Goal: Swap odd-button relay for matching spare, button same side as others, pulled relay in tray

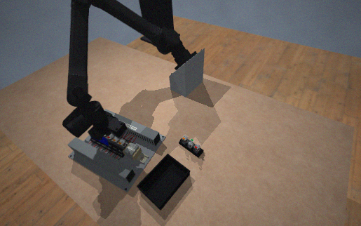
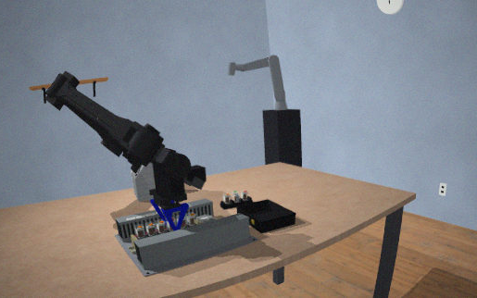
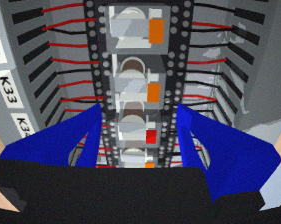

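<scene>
My gripper (image 1: 104, 141) (image 2: 175, 227) (image 3: 139, 111) is open, its blue fingers pointing down on either side of the relay row, with visible gaps to it. The relay with a red button (image 3: 137, 130) stands in the row near the fingertips; its neighbours, such as the relay (image 3: 136, 86) above it in the wrist view, have orange buttons. All visible buttons are on the same side. The spare holder (image 1: 192, 150) (image 2: 229, 204) bears spares with orange, green and red buttons. The black tray (image 1: 163, 180) (image 2: 274, 223) looks empty. Contact with the relay and its seating depth cannot be told.
Grey ducts (image 1: 148, 133) (image 2: 195, 242) flank the row on the panel, with red and black wires between. A beige component (image 1: 132, 150) stands at the row's end nearest the tray. A grey upright box (image 1: 186, 78) (image 2: 144, 184) stands farther back.
</scene>
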Controlling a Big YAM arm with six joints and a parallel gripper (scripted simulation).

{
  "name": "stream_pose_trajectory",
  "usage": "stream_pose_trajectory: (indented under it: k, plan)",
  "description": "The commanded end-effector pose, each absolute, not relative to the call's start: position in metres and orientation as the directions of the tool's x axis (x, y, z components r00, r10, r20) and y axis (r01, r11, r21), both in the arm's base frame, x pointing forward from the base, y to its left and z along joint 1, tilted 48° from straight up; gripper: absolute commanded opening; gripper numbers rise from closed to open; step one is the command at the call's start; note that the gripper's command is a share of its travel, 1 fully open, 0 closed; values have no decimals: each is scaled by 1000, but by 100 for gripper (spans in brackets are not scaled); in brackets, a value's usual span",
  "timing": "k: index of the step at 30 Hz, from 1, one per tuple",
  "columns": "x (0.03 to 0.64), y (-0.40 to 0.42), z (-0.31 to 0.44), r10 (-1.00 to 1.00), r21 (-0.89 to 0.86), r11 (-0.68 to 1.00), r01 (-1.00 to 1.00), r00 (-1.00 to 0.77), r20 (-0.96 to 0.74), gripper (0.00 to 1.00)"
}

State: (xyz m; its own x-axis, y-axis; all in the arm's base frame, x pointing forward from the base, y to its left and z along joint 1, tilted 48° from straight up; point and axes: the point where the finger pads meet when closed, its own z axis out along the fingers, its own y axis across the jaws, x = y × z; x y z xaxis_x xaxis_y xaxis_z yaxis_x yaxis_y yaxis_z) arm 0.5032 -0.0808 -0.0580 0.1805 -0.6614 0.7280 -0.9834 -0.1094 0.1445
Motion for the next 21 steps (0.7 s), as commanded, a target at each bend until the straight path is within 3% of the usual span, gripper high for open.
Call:
stream_pose_trajectory:
  k: [1, 2, 3, 21]
  plan:
    - [504, -73, -62, -659, 132, -119, -984, 178, 731, 59]
    - [504, -73, -62, -659, 132, -119, -984, 178, 731, 59]
    - [504, -73, -62, -659, 132, -119, -984, 178, 731, 0]
    - [505, -75, -62, -661, 131, -117, -984, 175, 729, 0]
